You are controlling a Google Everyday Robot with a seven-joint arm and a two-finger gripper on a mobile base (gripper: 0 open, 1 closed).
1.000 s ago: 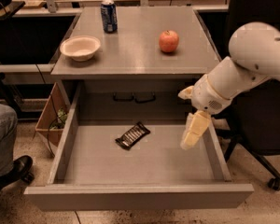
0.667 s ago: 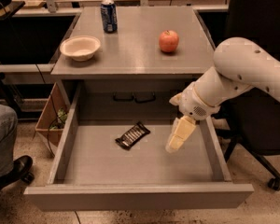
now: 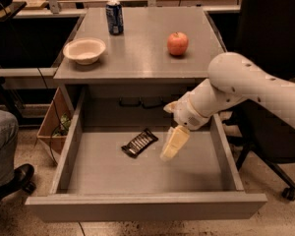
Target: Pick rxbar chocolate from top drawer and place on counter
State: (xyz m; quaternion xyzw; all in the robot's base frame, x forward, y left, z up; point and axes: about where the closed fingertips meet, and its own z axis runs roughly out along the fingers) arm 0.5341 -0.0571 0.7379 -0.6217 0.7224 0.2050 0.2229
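Observation:
The rxbar chocolate (image 3: 139, 142) lies flat in its black wrapper near the middle of the open top drawer (image 3: 137, 173). My gripper (image 3: 173, 144) hangs inside the drawer just to the right of the bar, a short gap away, pointing down and a little left. It holds nothing. The white arm reaches in from the right, over the drawer's right wall. The grey counter (image 3: 142, 50) lies above and behind the drawer.
On the counter stand a white bowl (image 3: 84, 50) at the left, a blue can (image 3: 114, 17) at the back and a red apple (image 3: 177, 43) at the right. A person's leg and shoe (image 3: 5, 166) are at the left. A black office chair (image 3: 270, 132) stands at the right.
My gripper has moved left across the drawer, from near the right wall to close beside the bar. The bar has not moved.

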